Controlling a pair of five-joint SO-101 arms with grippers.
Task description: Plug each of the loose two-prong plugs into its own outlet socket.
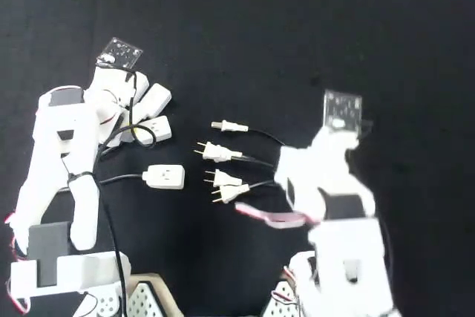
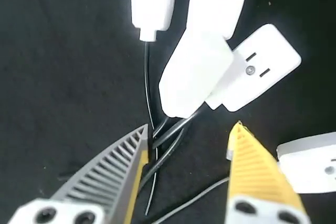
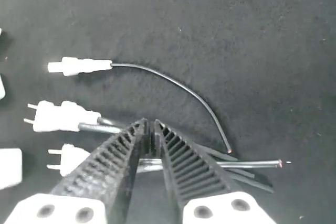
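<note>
Left tool [image 2: 191,129] hung spread wide over the socket cords [image 2: 168,129], with the sockets [image 2: 251,67] bunched just beyond. Right tool [image 3: 150,124] was pinched together at the plug cords [image 3: 100,127]; it gripped none. Four plugs [image 1: 217,153] lay loose mid-table [image 1: 297,42]. Better to take a plug body than its cord and square the prongs. There was open room at the far side, while the arm bases crowded the near edge.

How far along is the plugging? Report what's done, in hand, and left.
Done: nothing; the plugs lie loose, apart from the sockets. In hand: left claw open around the socket cords, right claw closed empty over the plug cords. Left: every plug needs a socket.
</note>
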